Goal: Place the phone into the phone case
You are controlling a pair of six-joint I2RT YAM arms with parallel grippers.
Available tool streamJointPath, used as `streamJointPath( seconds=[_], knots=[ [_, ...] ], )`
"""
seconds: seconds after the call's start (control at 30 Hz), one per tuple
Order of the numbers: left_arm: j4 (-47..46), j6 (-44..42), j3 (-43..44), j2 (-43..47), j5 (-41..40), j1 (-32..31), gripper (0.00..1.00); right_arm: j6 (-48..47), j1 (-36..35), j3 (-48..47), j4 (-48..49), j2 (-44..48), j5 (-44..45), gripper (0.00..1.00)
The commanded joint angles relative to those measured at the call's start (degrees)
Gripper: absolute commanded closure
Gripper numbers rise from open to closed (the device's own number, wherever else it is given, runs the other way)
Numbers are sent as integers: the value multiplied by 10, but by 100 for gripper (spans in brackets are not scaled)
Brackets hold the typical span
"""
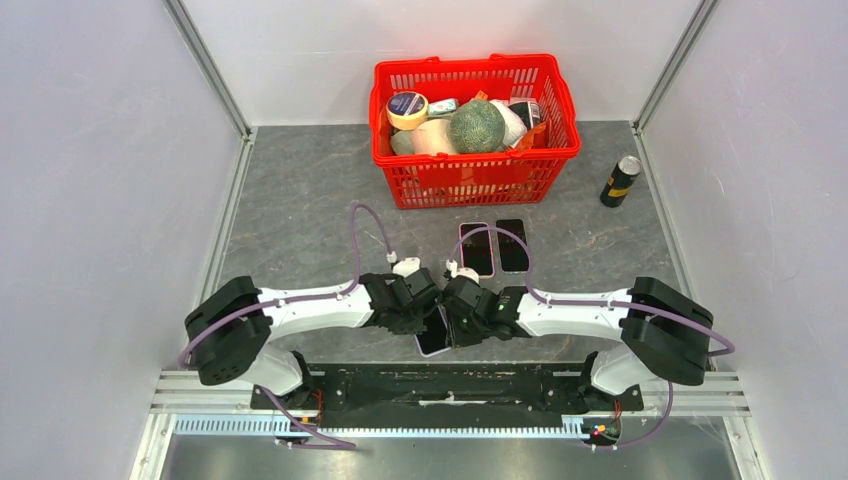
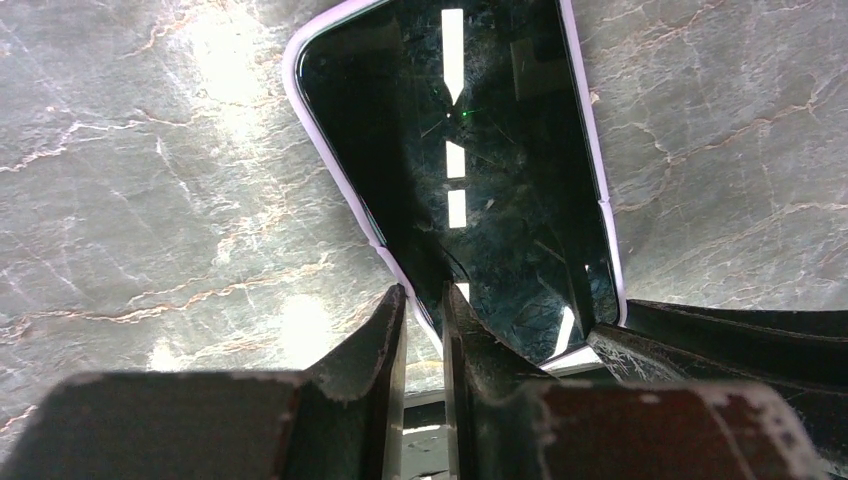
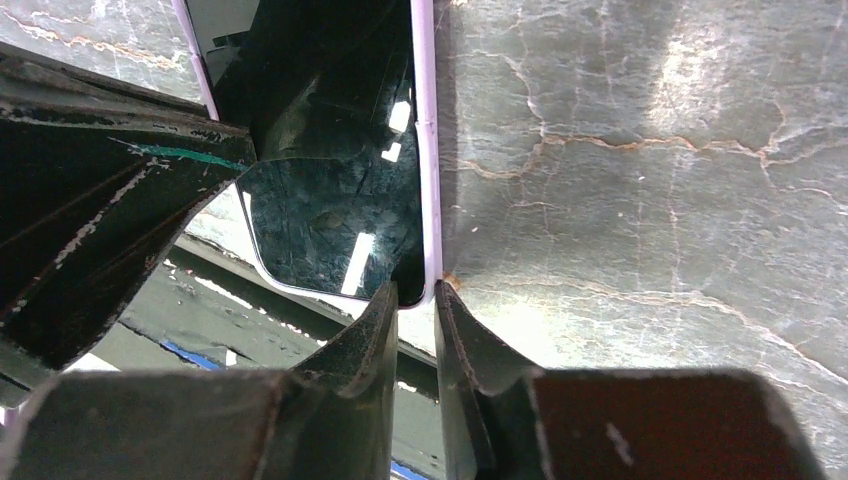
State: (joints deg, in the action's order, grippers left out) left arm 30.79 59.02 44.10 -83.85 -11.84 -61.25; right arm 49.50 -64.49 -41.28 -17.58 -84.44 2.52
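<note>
Veined grey tabletop [image 2: 150,200] beneath glossy black phone [image 2: 480,170] (rounded lilac case [image 3: 427,150]).

Overhead view looks down; wrist views, close, share the phone [image 2: 470,200].

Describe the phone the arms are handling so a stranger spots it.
From the red basket, come toward the arm bases, past two dark phones lying side by side. The phone between the left gripper and right gripper has a lilac case rim.

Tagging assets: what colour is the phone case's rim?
Pale lilac phone case rim around the dark screen; clearest in the left wrist view.
</note>
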Motion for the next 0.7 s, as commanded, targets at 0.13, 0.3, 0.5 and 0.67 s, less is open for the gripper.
streamJointPath(
  seconds=[0.13,0.3,0.5,0.67],
  knots=[
    [-23,-4,11,-131,-44,-47,98,15,-1,11,62,-18,-10,76],
    [-20,-1,39,-200,-44,-74,98,30,0,24,58,1,10,76],
    [-15,-2,51,-206,-52,-78,98,34,11,42,51,44,22,75],
    [27,-13,84,-153,-77,-69,96,25,31,44,30,93,31,69]
  ],
)
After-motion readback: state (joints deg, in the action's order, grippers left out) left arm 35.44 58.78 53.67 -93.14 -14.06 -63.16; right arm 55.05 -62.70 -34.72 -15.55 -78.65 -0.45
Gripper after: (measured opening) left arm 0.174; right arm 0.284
